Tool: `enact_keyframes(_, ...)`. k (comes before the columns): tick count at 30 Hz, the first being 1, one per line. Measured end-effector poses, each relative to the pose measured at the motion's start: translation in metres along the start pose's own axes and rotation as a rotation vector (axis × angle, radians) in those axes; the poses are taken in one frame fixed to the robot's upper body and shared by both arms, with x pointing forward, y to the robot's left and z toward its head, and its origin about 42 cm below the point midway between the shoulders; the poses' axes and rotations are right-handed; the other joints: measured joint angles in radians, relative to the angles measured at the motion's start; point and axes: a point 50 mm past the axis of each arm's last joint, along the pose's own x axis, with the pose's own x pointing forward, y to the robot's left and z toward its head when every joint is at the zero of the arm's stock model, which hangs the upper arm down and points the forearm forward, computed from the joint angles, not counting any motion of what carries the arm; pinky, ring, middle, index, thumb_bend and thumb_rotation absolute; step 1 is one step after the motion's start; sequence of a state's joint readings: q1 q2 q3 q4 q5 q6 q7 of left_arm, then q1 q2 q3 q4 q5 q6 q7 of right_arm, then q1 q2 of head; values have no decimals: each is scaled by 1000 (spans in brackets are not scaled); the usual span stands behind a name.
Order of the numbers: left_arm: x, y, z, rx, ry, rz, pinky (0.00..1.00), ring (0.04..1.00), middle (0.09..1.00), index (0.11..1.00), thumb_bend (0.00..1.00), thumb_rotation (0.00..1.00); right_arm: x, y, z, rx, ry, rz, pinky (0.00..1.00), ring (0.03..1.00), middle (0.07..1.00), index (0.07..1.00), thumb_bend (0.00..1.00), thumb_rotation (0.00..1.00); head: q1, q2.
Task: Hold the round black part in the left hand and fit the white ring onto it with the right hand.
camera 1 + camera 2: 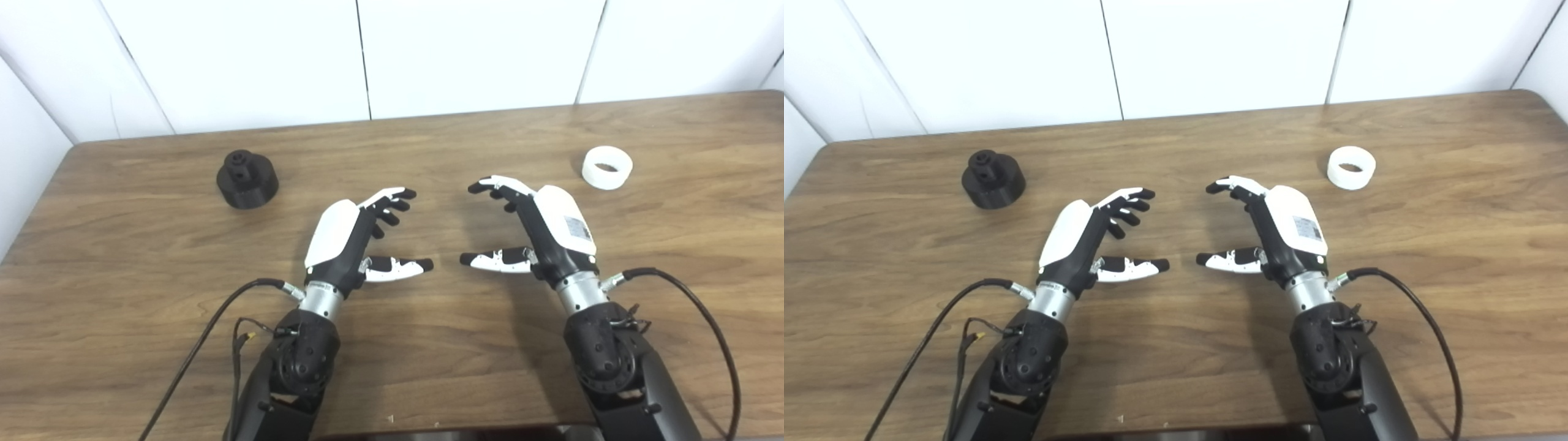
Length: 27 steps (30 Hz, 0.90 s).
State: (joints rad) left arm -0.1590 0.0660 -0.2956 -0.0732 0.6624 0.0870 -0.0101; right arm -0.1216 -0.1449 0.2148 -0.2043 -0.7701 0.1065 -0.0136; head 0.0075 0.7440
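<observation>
The round black part [247,179] stands on the wooden table at the far left, with a small raised hub on top. The white ring [607,167] lies flat at the far right of the table. My left hand [358,236] hovers over the middle of the table, open and empty, well to the right of the black part. My right hand [539,229] faces it, open and empty, below and left of the ring. Both hands have fingers spread and thumbs pointing inward toward each other.
The wooden table [429,141] ends at a white panelled wall [367,55] along the back. Black cables [196,349] trail from both wrists over the near part of the table.
</observation>
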Motion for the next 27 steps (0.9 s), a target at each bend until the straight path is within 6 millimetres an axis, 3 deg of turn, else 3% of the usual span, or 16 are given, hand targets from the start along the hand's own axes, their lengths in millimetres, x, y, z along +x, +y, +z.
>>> enact_keyframes(2,0,0,0,-1,0,0,550,671,747,778,837,194,0,0,0,0,0,0,652,758,815,733,756,176,0,0)
enact_keyframes(3,0,-1,1,-2,-1,2,551,672,747,779,835,193,0,0,0,0,0,0,653,758,816,734,754,178,70,-17)
enact_keyframes(4,0,-1,1,0,-1,3,550,672,751,781,828,195,-1,0,-1,-2,1,1,647,759,818,735,749,175,71,-17)
enact_keyframes(6,1,-5,4,0,-5,2,548,677,759,784,813,201,-3,-2,-5,-3,7,4,627,752,813,731,756,144,220,-49)
enact_keyframes(8,2,-14,9,5,-3,-6,550,683,761,788,813,225,-6,-6,-12,0,15,7,610,744,810,730,764,119,279,-66)
enact_keyframes(13,5,-32,15,5,13,-22,546,704,778,800,805,254,-11,-18,-27,4,8,2,621,751,802,723,776,97,302,-77)
enact_keyframes(22,7,-31,16,9,28,-13,561,719,789,805,803,249,-12,-20,-29,19,8,-1,630,755,806,720,774,85,304,-83)
enact_keyframes(25,7,-31,15,8,40,-13,560,715,788,803,797,274,-12,-20,-29,19,8,0,623,750,804,721,780,81,304,-84)
enact_keyframes(27,7,-30,15,21,40,-10,584,755,830,802,795,343,-12,-19,-29,18,9,-1,619,745,802,722,783,82,319,-91)
